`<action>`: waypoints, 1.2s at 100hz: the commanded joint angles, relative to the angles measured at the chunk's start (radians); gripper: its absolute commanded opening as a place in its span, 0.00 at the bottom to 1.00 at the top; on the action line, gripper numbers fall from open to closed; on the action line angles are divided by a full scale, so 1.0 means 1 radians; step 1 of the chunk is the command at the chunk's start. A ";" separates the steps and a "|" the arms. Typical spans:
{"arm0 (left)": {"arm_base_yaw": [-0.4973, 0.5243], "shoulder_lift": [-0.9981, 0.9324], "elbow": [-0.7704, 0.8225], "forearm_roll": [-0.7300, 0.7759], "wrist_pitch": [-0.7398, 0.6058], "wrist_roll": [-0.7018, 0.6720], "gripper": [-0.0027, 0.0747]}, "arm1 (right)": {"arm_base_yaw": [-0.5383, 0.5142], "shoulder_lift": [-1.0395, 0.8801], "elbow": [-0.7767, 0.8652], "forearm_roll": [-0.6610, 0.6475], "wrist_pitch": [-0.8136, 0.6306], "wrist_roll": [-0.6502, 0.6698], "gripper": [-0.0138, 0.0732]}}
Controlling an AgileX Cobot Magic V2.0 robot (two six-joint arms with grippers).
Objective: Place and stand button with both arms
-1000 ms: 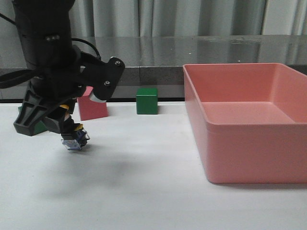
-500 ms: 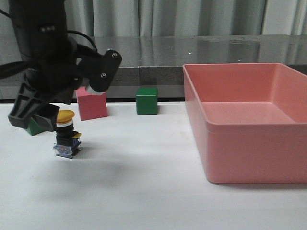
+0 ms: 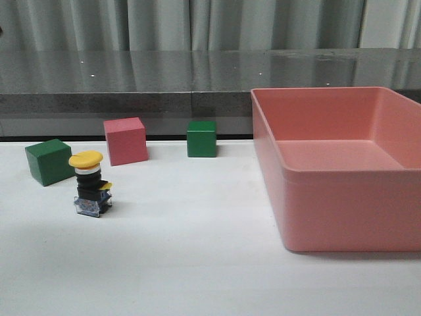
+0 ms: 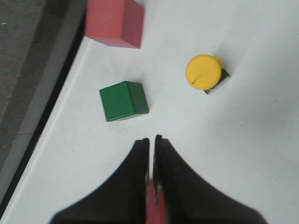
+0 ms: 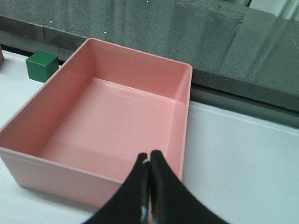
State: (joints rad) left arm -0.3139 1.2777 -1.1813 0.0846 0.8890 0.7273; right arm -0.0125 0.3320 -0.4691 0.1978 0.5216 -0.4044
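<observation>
Left arm: the narrow black left gripper (image 4: 151, 154) hangs above the white worktop (image 3: 197, 263), its jaws drawn together with only a thin slit between them, nothing held. In the left wrist view the near green cube (image 4: 123, 100) lies just past the tips.

Right arm: the black right gripper (image 5: 149, 168) is poised over the near wall of the large salmon-pink plastic bin (image 5: 112, 121), jaws pressed together and empty.

Button: the small push-button with yellow mushroom cap, black body and blue-and-clear base (image 3: 90, 184) stands upright on the worktop, free of both grippers, at about 4 o'clock from the green cube (image 3: 49, 161) on the far left and at 7 o'clock from the pink-red cube (image 3: 125, 141). From above, its yellow cap (image 4: 203, 71) hides most of the body.

Surface and room: a second green cube (image 3: 201, 138) sits at the worktop's back edge, well apart from the button. The bin (image 3: 342, 178) fills the right side. Behind runs a dark, glossy stone ledge (image 3: 197, 72) under grey curtains (image 3: 197, 23).

Hard to make out: neither arm appears in the front view; the bin's right end is cut off there.
</observation>
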 commanded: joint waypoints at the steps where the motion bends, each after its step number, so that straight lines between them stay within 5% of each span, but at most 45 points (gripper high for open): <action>1: 0.037 -0.139 0.030 -0.085 -0.119 -0.008 0.01 | -0.003 0.003 -0.028 0.009 -0.081 0.000 0.09; 35: 0.045 -0.595 0.484 -0.407 -0.573 -0.008 0.01 | -0.003 0.003 -0.028 0.009 -0.081 0.000 0.09; 65: 0.045 -0.871 0.846 -0.477 -0.768 -0.006 0.01 | -0.003 0.003 -0.028 0.009 -0.081 0.000 0.09; 90: 0.045 -0.942 0.937 -0.655 -0.790 -0.006 0.01 | -0.003 0.003 -0.028 0.009 -0.081 0.000 0.09; 120: 0.045 -0.941 0.946 -0.659 -0.797 -0.006 0.01 | -0.003 0.003 -0.028 0.009 -0.081 0.000 0.09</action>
State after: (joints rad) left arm -0.2736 0.3300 -0.2090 -0.5560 0.1672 0.7273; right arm -0.0125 0.3320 -0.4691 0.1978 0.5216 -0.4044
